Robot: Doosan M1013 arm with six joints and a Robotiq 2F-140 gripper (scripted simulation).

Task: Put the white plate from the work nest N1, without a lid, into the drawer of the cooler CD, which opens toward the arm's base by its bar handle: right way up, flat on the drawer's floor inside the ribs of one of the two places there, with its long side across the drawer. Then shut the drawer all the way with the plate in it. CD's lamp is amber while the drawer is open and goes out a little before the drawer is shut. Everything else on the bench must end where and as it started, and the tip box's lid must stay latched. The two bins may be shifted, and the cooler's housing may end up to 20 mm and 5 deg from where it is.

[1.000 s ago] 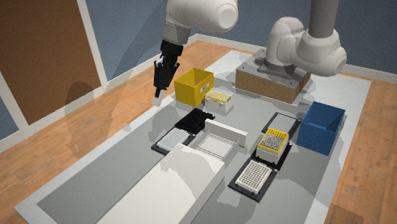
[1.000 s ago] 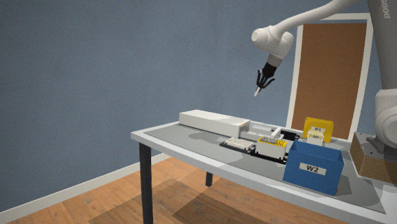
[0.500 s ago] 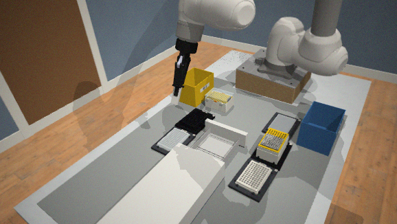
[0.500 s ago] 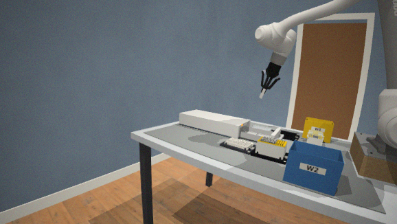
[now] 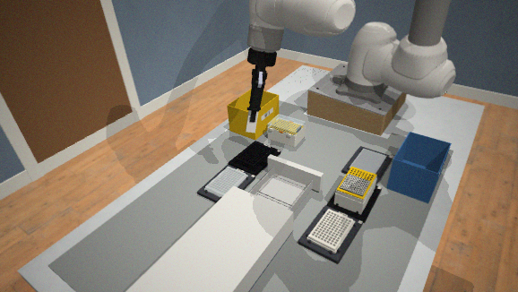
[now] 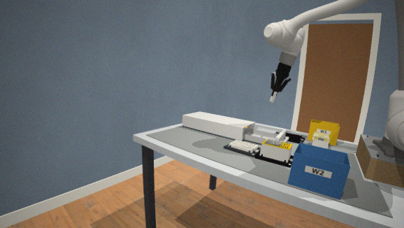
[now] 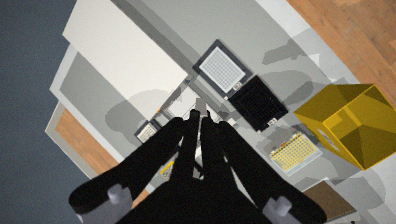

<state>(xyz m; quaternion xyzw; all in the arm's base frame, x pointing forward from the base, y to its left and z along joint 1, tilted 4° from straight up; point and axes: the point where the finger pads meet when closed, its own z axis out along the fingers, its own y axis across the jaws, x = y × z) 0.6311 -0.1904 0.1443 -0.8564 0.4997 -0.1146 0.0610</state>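
My gripper (image 5: 252,123) is shut on nothing and hangs high above the bench, in front of the yellow bin; it also shows in the exterior view (image 6: 273,97) and the wrist view (image 7: 200,112). The cooler (image 5: 224,242) is a long white box, and its drawer (image 5: 282,188) stands pulled out with nothing in it. Its front panel (image 5: 296,171) faces the arm's base. A white well plate (image 5: 226,180) sits in a dark nest left of the drawer. Another white plate (image 5: 332,229) sits in a nest to the right. I cannot read the nest labels.
A black plate (image 5: 253,157) lies behind the left white plate. A yellow bin (image 5: 246,113) and a clear-lidded tip rack (image 5: 287,130) stand further back. A yellow-topped tip box (image 5: 356,188), a grey-lidded plate (image 5: 369,160) and a blue bin (image 5: 418,166) stand to the right.
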